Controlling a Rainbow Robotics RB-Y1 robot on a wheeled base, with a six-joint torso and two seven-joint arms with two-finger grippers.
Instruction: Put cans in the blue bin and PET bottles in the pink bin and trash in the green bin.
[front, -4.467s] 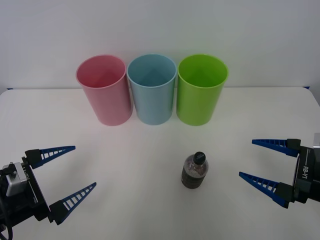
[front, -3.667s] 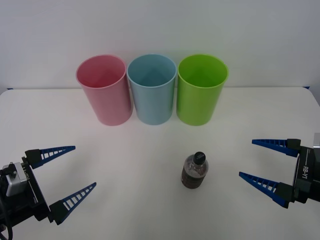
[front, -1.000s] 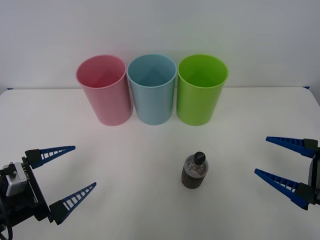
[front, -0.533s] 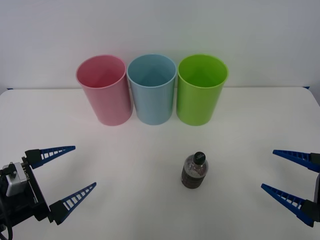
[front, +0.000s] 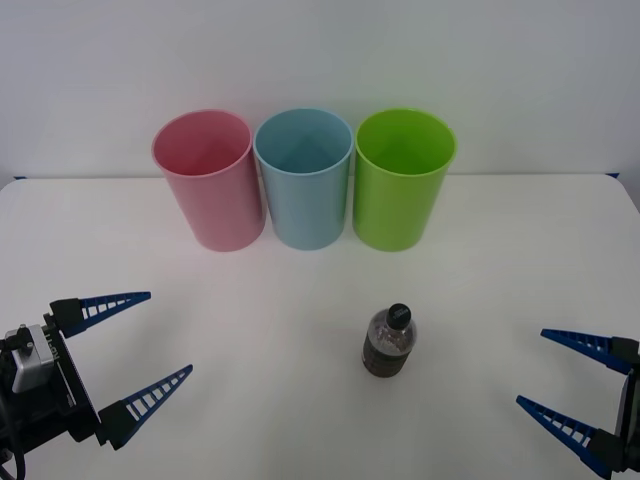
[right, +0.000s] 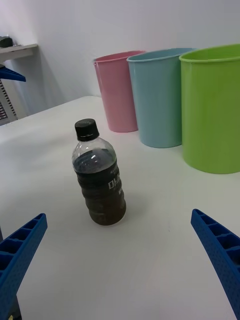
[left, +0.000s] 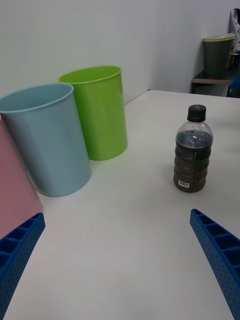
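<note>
Pink bin (front: 208, 180), blue bin (front: 304, 177) and green bin (front: 402, 178) stand in a row at 12 o'clock on the white table (front: 300, 300), their visible interiors bare. The black-capped PET bottle (front: 389, 342) stands upright near centre, its label lettering illegible; the left wrist view shows its barcode. Left gripper (front: 128, 350) at 8 o'clock and right gripper (front: 570, 385) at 4 o'clock are spread wide, holding nothing.

Front camera sits high, looking down and forward across the tabletop (front: 300, 300). Both wrist cameras ride well above the surface, aimed inward from four and eight o'clock, sharing the bottle (front: 389, 341) and bins.
</note>
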